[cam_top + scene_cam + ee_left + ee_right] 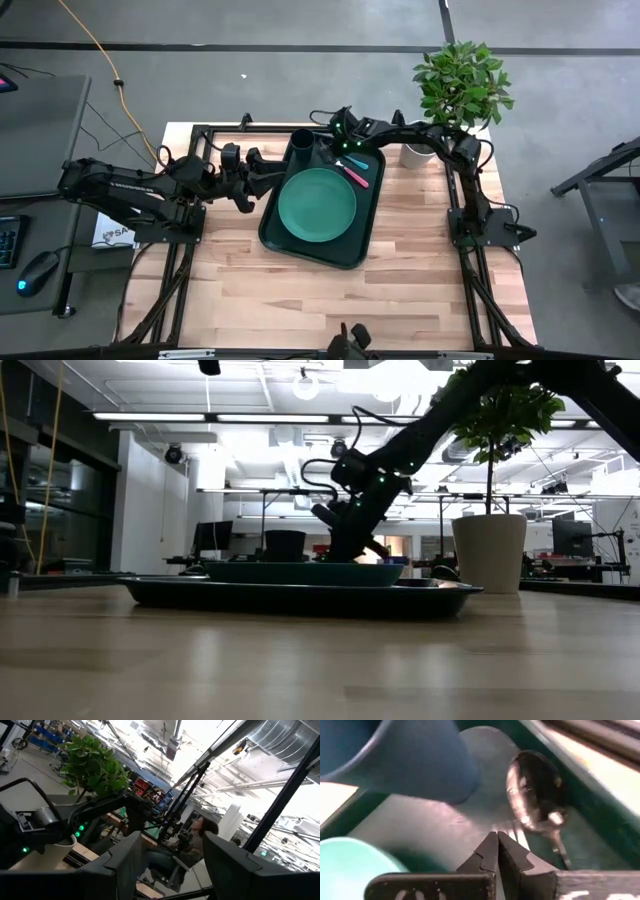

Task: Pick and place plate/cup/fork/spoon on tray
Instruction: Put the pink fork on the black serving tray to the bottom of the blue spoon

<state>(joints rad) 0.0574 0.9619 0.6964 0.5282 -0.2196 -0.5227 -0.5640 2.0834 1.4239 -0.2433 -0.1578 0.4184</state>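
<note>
The dark green tray (275, 228) lies mid-table with the teal plate (317, 205) on it. The dark cup (302, 145) stands upright in the tray's far left corner. The pink-handled fork (356, 177) and the blue-handled spoon (353, 163) lie side by side on the tray floor beyond the plate. My right gripper (497, 842) is shut, low over the tray by the fork's tines (512, 827), with the spoon's bowl (535, 790) and the cup (415, 755) just past it. My left gripper (262, 172) is open and empty high above the tray's left side. My right gripper's shut fingertips (490, 847) slant down at the tray floor right beside the fork's tines (514, 829), which lie flat on the tray. I cannot tell whether the fingertips touch the fork.
A white pot (418, 153) with a leafy plant (462, 85) stands at the table's far right, close behind my right arm; it also shows in the low view (490, 550). Bare wood lies in front of the tray (330, 300).
</note>
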